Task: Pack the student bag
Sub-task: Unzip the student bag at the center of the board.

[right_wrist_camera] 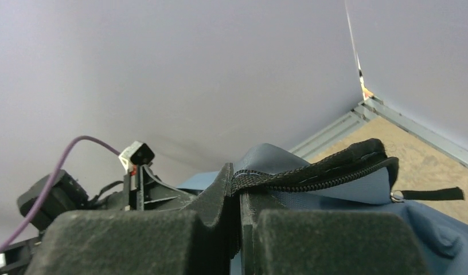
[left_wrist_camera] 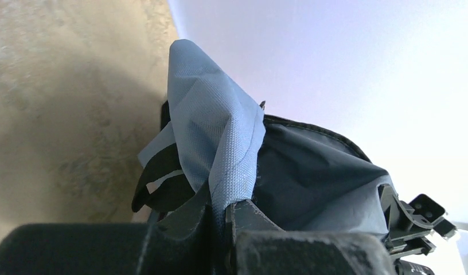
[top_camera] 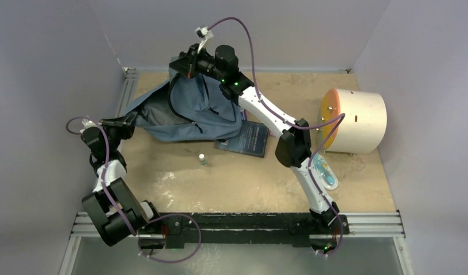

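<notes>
The student bag [top_camera: 191, 109], grey-blue fabric with dark zippers, lies at the back left of the table, lifted at two ends. My left gripper [top_camera: 130, 119] is shut on a fold of the bag's fabric [left_wrist_camera: 220, 149] at its left edge. My right gripper [top_camera: 188, 64] is shut on the bag's black zipper edge [right_wrist_camera: 312, 172] at its far top and holds it up. A dark blue book [top_camera: 252, 138] lies flat by the bag's right side. A small white bottle [top_camera: 202, 158] stands in front of the bag. A teal packaged item [top_camera: 325, 171] lies by the right arm.
A white cylinder with an orange face [top_camera: 353, 120] lies on its side at the right. Grey walls close the back and sides. A metal rail [top_camera: 124, 91] runs along the left wall. The arm bases sit on a black rail [top_camera: 243, 224] at the near edge.
</notes>
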